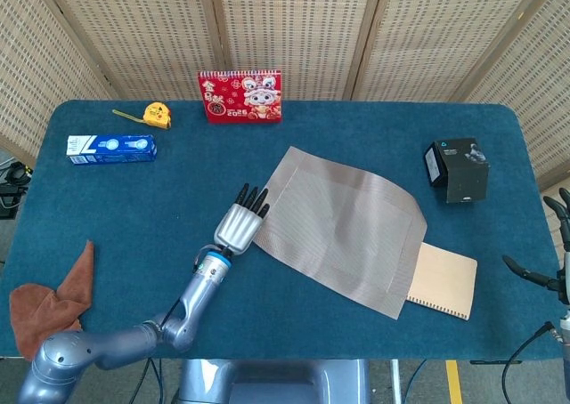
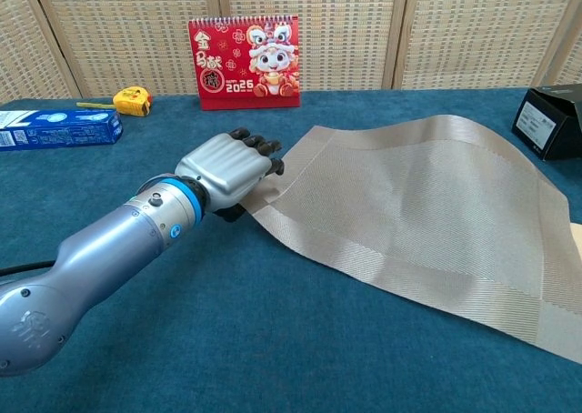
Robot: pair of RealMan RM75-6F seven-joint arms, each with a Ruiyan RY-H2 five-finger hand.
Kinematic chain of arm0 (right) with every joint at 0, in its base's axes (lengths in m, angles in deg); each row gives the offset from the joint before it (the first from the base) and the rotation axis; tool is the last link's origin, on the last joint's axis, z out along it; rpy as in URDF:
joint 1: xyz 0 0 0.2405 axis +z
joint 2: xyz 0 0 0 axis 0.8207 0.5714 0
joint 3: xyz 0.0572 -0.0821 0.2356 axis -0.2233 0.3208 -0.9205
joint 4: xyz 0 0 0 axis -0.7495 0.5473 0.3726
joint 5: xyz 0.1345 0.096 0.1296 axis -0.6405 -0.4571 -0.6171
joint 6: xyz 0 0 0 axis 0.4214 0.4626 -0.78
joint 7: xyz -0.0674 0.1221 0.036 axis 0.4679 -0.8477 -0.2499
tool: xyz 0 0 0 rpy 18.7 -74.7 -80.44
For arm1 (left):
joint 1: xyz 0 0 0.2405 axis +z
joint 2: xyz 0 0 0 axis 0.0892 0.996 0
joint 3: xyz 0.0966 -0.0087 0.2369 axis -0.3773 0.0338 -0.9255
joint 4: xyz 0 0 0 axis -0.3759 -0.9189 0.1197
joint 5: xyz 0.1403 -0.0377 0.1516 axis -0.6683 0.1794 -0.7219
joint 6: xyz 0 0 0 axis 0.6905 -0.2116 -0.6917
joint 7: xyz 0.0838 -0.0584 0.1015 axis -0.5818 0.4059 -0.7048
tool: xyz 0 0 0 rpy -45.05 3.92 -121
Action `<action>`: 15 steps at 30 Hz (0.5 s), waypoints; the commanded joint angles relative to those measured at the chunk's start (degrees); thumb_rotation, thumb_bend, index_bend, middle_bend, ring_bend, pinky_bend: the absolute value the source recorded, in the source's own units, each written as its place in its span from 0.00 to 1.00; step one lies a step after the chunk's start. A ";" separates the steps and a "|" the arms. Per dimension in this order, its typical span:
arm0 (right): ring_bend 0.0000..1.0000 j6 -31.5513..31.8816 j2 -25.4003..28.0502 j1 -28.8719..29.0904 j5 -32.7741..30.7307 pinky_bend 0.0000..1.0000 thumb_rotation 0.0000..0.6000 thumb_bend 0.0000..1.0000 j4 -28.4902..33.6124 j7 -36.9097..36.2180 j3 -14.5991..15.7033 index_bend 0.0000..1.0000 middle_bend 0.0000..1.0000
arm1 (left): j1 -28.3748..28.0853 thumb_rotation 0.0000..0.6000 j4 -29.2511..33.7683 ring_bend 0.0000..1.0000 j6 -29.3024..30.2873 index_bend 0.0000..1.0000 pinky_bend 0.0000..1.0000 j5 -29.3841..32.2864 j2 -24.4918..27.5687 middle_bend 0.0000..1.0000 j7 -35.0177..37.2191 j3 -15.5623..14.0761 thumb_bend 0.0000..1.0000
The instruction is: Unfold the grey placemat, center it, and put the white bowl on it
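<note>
Grey placemat [image 1: 343,228] spread flat near the middle of the blue table [image 1: 134,208], near-right corner lying over a tan notebook [image 1: 445,281]. Left hand [image 1: 242,221] at the placemat's near-left corner, fingers curled over the edge; whether gripping it, cannot tell. Right hand [image 1: 557,244] well off to the placemat's right, fingers apart, holding nothing. Red calendar [image 1: 240,95] behind the placemat.

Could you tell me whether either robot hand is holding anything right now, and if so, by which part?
The left robot hand is at the near-left corner of the grey placemat; whether it grips it cannot be told. The right robot hand holds nothing.
</note>
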 commanded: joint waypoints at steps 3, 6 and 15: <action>0.00 0.13 0.06 -0.03 0.42 0.00 1.00 0.20 0.25 0.00 0.20 0.14 0.00 | 0.27 1.00 -1.38 0.00 0.91 0.40 0.00 -1.49 -0.78 0.00 1.40 -0.82 0.61; 0.00 0.32 0.10 -0.08 0.65 0.00 1.00 0.20 0.45 -0.05 0.26 0.14 0.00 | 0.62 1.00 -1.62 0.00 2.17 0.58 0.00 -2.55 -0.87 0.00 2.37 -1.10 0.61; 0.00 0.93 0.41 -0.26 1.23 0.00 1.00 0.20 0.92 -0.63 0.33 0.14 0.00 | 1.94 1.00 -1.67 0.00 4.98 0.74 0.00 -4.55 -0.21 0.00 4.28 -1.52 0.60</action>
